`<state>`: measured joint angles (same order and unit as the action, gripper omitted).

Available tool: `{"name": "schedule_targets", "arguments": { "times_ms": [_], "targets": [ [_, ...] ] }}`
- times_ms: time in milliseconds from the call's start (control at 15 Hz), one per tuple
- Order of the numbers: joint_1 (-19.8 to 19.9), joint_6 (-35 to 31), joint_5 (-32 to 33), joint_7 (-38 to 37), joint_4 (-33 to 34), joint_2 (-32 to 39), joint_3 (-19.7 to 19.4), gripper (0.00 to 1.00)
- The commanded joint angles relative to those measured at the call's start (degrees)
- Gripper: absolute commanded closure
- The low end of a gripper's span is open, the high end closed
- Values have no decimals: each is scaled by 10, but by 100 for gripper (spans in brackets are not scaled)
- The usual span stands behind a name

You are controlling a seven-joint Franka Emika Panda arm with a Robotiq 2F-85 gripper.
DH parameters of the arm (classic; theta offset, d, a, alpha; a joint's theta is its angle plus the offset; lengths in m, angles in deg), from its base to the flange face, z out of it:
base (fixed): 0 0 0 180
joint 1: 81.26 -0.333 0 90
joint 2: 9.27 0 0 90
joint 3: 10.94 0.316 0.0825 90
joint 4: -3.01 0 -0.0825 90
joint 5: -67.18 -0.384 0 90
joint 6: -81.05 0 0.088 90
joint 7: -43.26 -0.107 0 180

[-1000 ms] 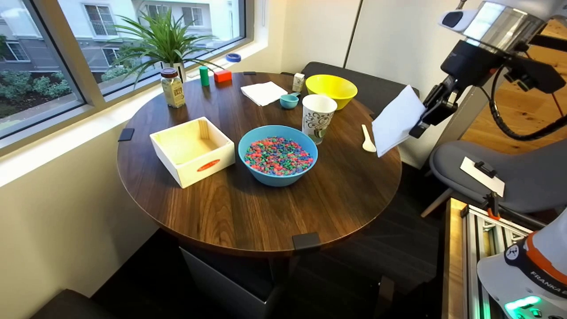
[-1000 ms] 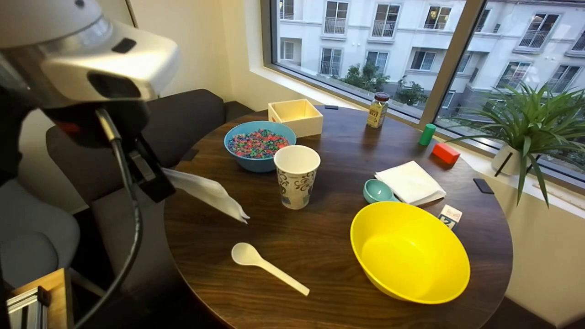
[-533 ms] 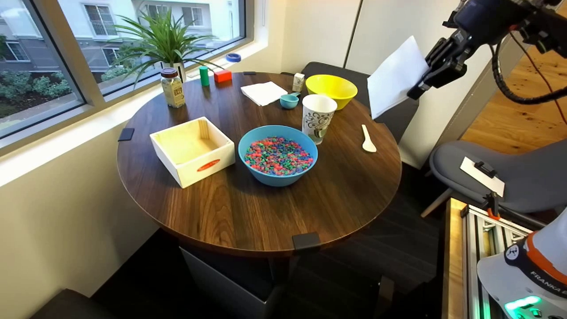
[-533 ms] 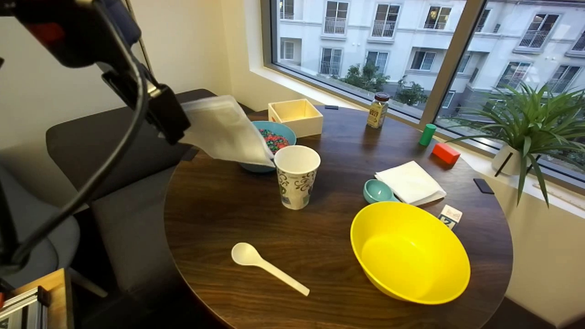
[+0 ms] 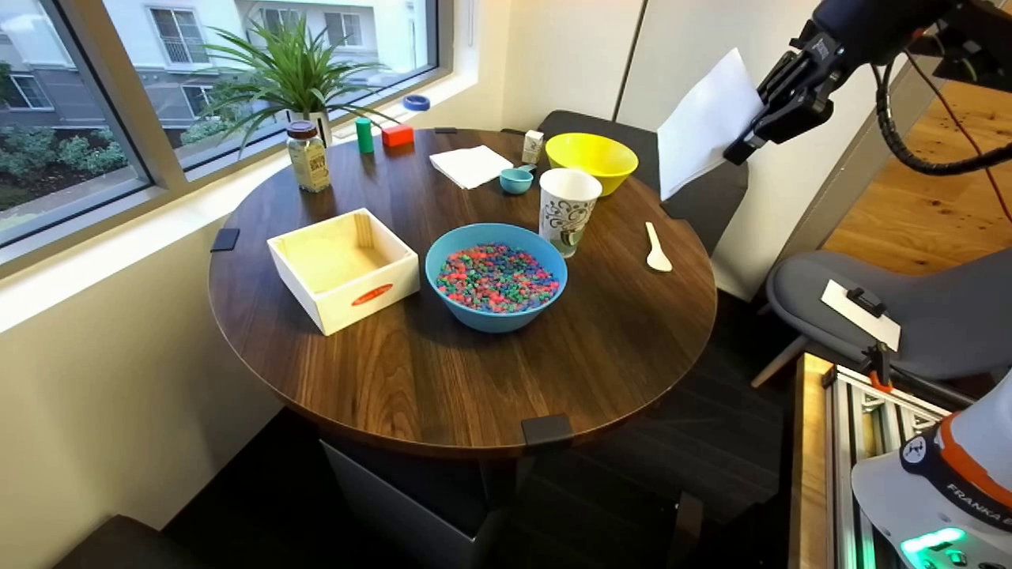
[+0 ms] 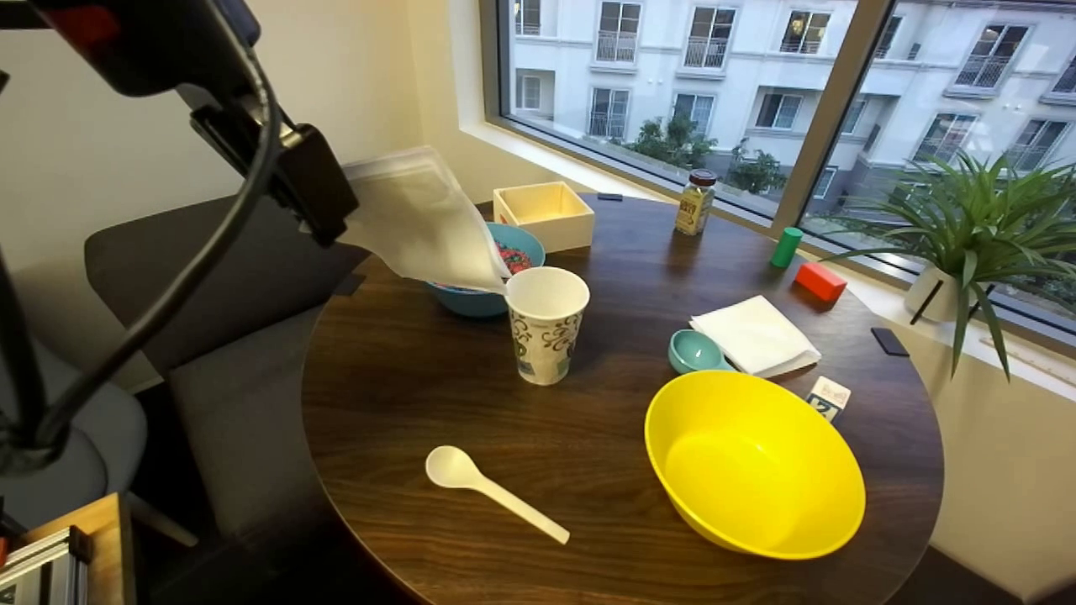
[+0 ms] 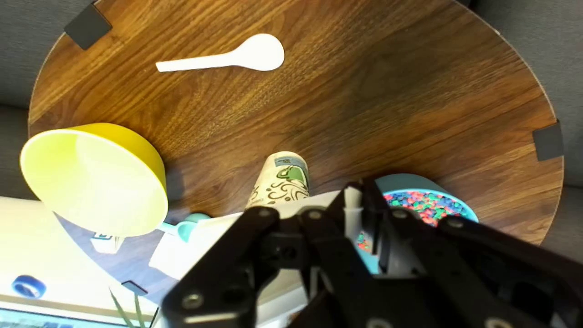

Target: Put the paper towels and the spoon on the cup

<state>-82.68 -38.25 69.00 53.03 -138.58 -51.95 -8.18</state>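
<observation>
My gripper is shut on a white paper towel, held high above the table's edge. In an exterior view the gripper holds the towel tilted, its lower corner overlapping the cup's rim in the picture. The wrist view shows the fingertips together, with part of the towel. More paper towels lie flat on the table. The patterned whitish cup stands upright. The cream-white spoon lies flat near the table's edge.
A blue bowl of coloured bits stands beside the cup. A yellow bowl, a teal scoop and a small block stand farther along. A wooden box, jar, green cylinder and red block are also on the table.
My gripper has risen with the paper towel in it, mostly in the first half second and slightly since. The cup, spoon and other table objects have not moved.
</observation>
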Motion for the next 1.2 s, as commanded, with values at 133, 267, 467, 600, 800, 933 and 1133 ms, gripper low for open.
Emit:
{"name": "schedule_targets", "arguments": {
  "times_ms": [133, 267, 467, 600, 800, 933, 1133],
  "targets": [
    [-15, -16, 33, 30, 7, 9, -15, 97],
    [-21, -35, 34, 51, 6, 12, -24, 97],
    [-31, -72, 28, 85, 7, 25, -42, 97],
    [-40, -104, 23, 110, 8, 36, -56, 97],
    [-66, -155, -1, 151, 7, 56, -85, 97],
    [-84, -181, -17, 172, 3, 68, -103, 97],
    [-114, -206, -53, 207, -3, 81, -129, 98]
  ]
}}
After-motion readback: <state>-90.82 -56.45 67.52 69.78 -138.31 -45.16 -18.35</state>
